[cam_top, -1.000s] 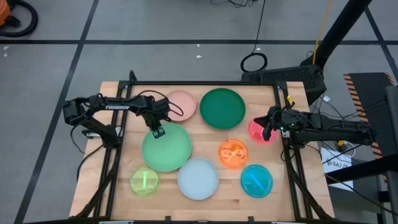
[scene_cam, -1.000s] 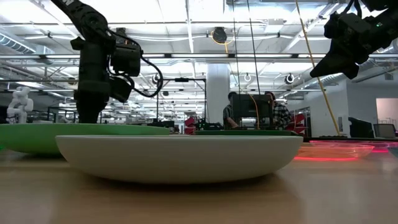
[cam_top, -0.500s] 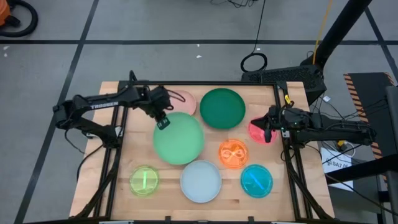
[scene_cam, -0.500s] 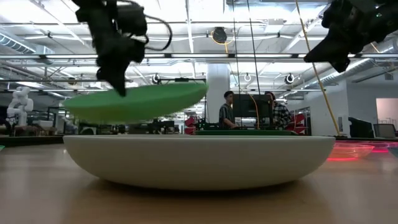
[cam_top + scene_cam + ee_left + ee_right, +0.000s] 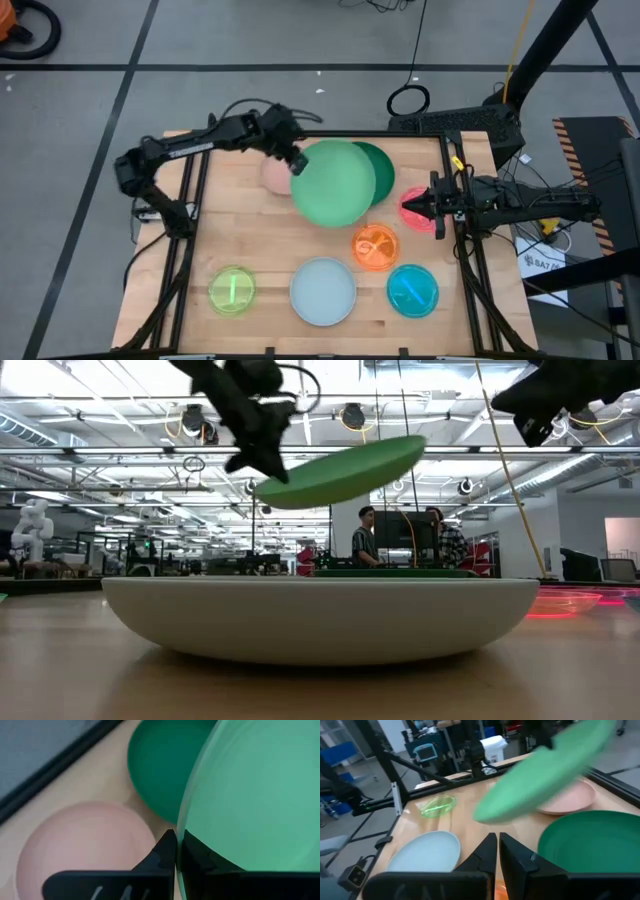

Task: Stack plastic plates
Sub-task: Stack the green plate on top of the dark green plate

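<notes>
The mint green plate (image 5: 338,185) is in the air over the table's far middle, tilted, and covers part of the dark green plate (image 5: 383,163). My left gripper (image 5: 296,165) is shut on its rim. The pale pink plate (image 5: 272,176) lies flat just left of it. My right gripper (image 5: 413,207) is shut and hovers high over the hot pink plate (image 5: 416,222) at the right edge. The orange plate (image 5: 375,247), cyan plate (image 5: 412,290), light blue plate (image 5: 322,291) and lime plate (image 5: 232,291) lie flat toward the near side. My left gripper pinches the mint green plate's rim (image 5: 186,827) at the plate's left edge, one finger (image 5: 165,851) on the underside and the other on the inner face. The fingers come from the table's left, slanting down. The plate is lifted clear and tilted, its free side higher (image 5: 405,448).
A black frame rail (image 5: 330,133) runs along the table's far edge, with side rails left and right. The light blue plate (image 5: 320,615) fills the foreground of the low view. People stand in the room behind the table.
My left gripper has risen and swung toward the table's far right, carrying the mint green plate. The plate has gone from resting on the left-middle of the table to hanging tilted above the dark green plate, uncovering the pale pink plate's near side.
</notes>
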You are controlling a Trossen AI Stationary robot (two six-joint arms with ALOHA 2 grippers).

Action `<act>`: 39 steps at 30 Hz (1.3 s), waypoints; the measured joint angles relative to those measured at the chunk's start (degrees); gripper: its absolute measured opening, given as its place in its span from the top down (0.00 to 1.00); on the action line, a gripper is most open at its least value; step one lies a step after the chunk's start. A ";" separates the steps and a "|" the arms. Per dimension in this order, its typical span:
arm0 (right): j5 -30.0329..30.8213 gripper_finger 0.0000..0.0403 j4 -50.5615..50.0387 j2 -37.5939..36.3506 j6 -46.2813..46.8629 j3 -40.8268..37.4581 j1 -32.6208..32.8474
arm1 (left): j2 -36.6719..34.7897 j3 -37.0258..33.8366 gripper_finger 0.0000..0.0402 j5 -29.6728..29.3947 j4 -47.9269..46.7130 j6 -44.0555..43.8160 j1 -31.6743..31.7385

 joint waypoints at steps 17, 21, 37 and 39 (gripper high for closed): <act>0.53 0.96 -1.71 0.09 1.30 0.04 5.45 | 30.32 32.61 0.97 -0.03 -9.08 0.45 4.07; 3.19 0.96 -2.94 0.20 2.24 0.04 6.53 | 33.85 37.43 0.94 0.00 -11.36 0.98 3.81; 4.96 0.96 -2.94 2.07 3.12 0.04 8.30 | 35.13 38.23 0.85 1.21 -14.94 2.44 3.94; 4.92 0.96 -2.96 2.10 3.12 0.04 8.30 | 35.13 38.23 0.79 1.18 -15.33 2.40 3.84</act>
